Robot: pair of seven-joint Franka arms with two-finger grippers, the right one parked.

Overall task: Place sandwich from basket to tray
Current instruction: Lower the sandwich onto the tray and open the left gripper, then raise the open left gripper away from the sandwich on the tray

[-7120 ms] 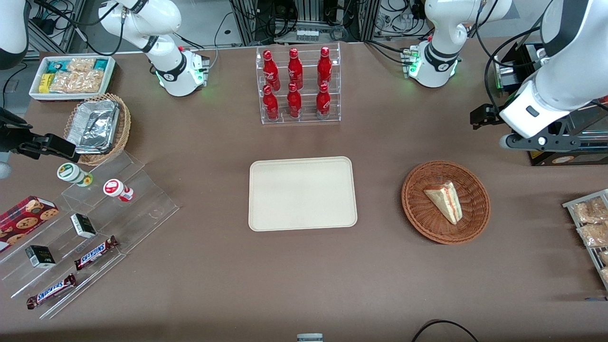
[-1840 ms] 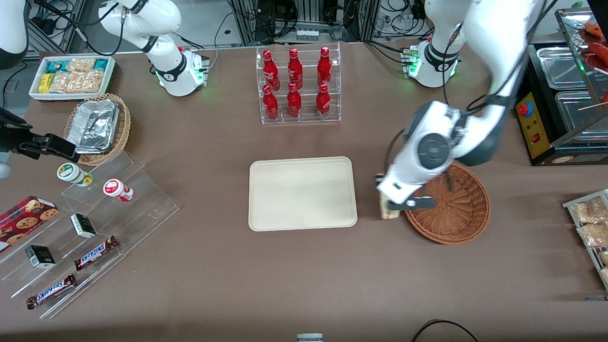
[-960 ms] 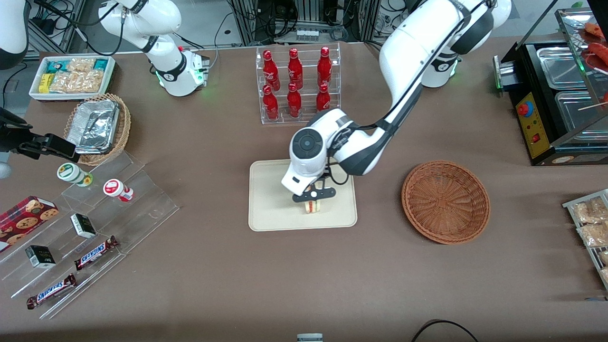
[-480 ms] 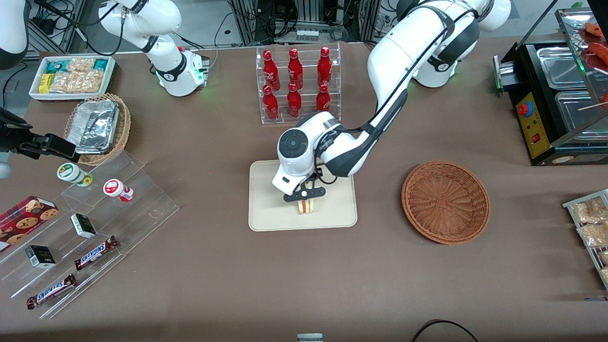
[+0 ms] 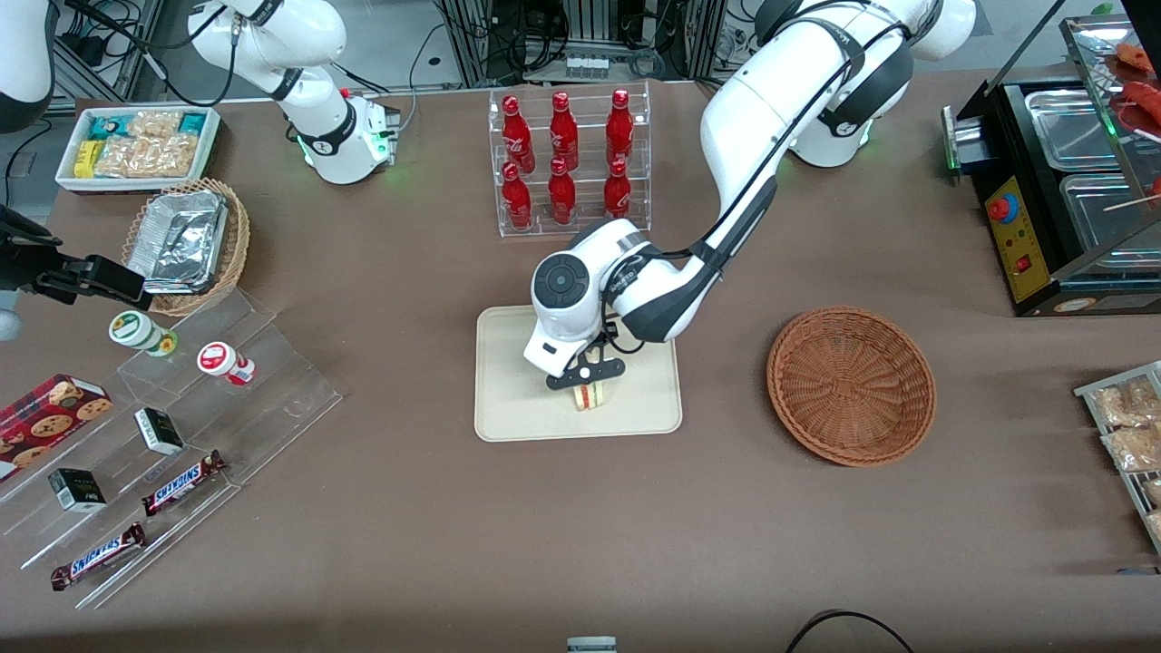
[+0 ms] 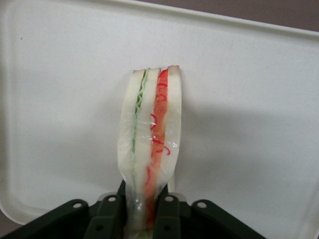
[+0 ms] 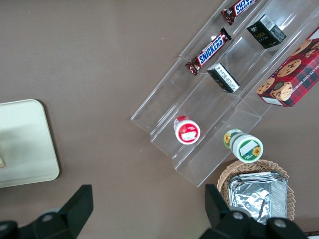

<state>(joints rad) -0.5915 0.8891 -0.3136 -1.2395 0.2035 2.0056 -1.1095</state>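
My left gripper [image 5: 588,379] is over the cream tray [image 5: 517,408], shut on the clear-wrapped sandwich [image 5: 594,396]. In the left wrist view the sandwich [image 6: 149,144] stands on edge between the black fingers [image 6: 112,211], its green and red filling layers showing, with the tray [image 6: 249,124] close beneath it. I cannot tell whether it touches the tray. The reddish-brown wicker basket [image 5: 851,385] sits empty on the table toward the working arm's end.
A clear rack of red bottles [image 5: 567,163] stands farther from the front camera than the tray. A clear stepped display [image 5: 172,426] with snack bars and cups, a tan basket with foil tray [image 5: 186,240] and a white snack bin [image 5: 136,145] lie toward the parked arm's end.
The gripper lifted the sandwich out of the basket and carried it over the tray. In the last half second it shifted only slightly, still holding the sandwich.
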